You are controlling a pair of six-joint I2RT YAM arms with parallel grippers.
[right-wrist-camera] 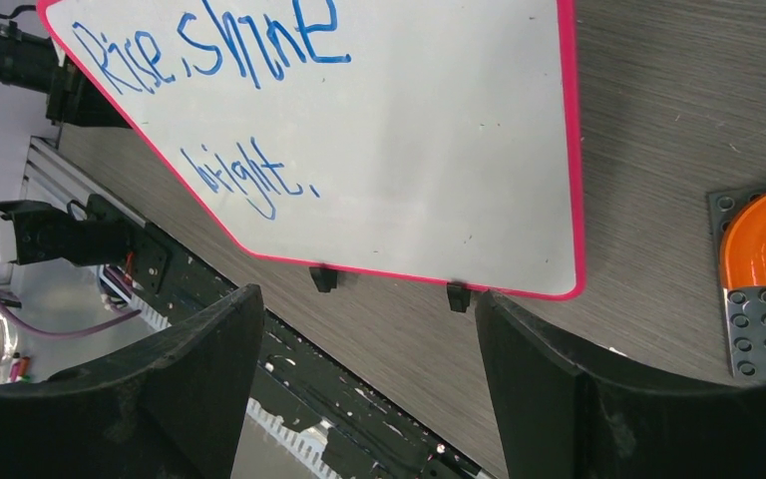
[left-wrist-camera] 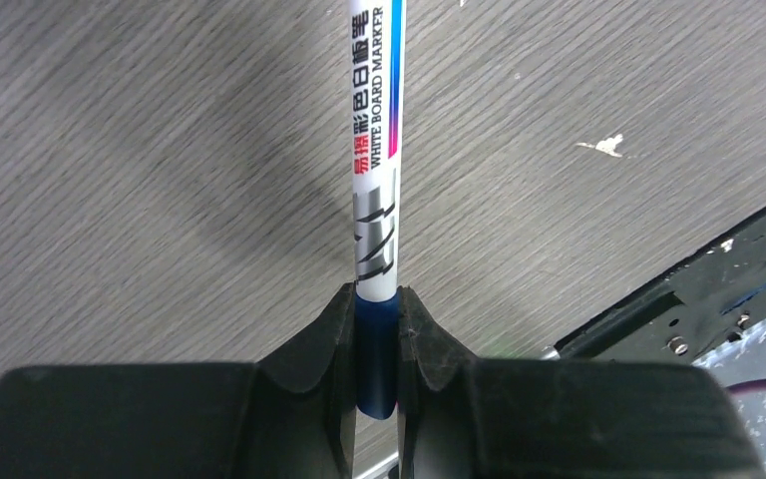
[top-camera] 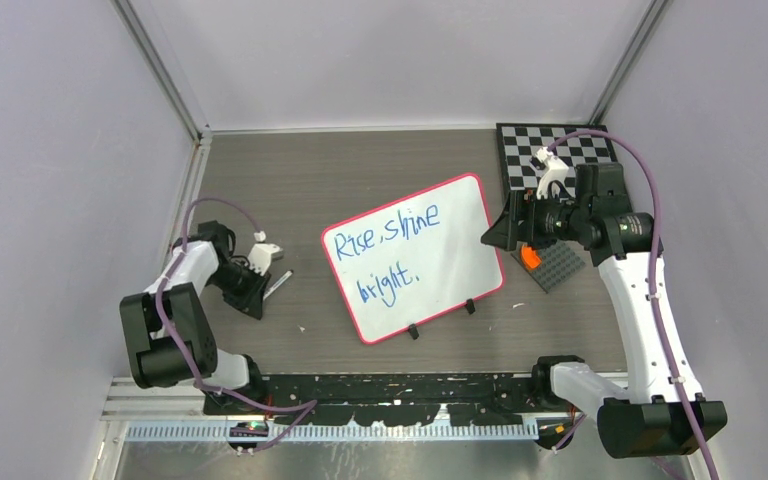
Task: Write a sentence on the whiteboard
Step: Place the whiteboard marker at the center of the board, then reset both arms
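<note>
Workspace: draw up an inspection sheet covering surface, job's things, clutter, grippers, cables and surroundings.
Surface: grey wood-grain table, two small white scraps.
Job's things: whiteboard lying flat mid-table, skewed; sentence in blue, "Rise, shine bright.", two lines; marker in the left gripper.
Clutter: checkerboard at far right; grey studded plate with orange piece beside the board.
Grippers: left gripper shut on the marker's blue end, left of the board; right gripper open, empty, by the board's right edge.
Cables: purple cables looped along both arms, none on the board.
Surroundings: plain pale walls on three sides.
</note>
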